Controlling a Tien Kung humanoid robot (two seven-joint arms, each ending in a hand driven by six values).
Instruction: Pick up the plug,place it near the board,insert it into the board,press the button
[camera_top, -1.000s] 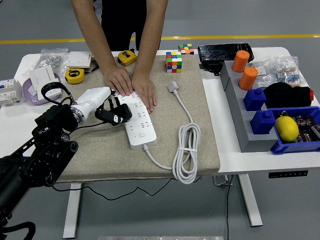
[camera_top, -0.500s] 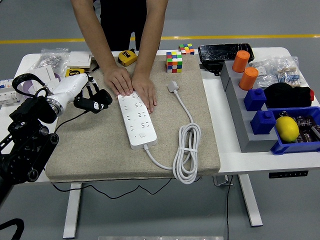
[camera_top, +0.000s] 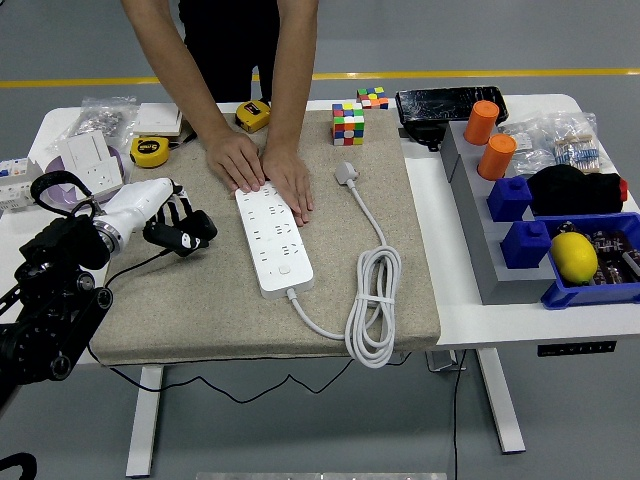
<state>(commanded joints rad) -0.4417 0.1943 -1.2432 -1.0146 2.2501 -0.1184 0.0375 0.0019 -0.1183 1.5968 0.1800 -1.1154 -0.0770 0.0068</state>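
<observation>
Your left hand (camera_top: 180, 232) hovers left of centre, fingers curled around the black plug, while a person's hands (camera_top: 262, 172) pin the board (camera_top: 272, 238) steady; the board's own white plug (camera_top: 347, 173) lies unplugged upper centre.

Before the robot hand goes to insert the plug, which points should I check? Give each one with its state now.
1. Power strip's own white plug lies free on the beige mat: ok.
2. White power strip held steady by the person's hands: ok.
3. Left robot hand near the sockets: not ok, it is left of the strip.
4. Left robot hand holding the black plug: ok.
5. White cable coil clear of the sockets: ok.
</observation>
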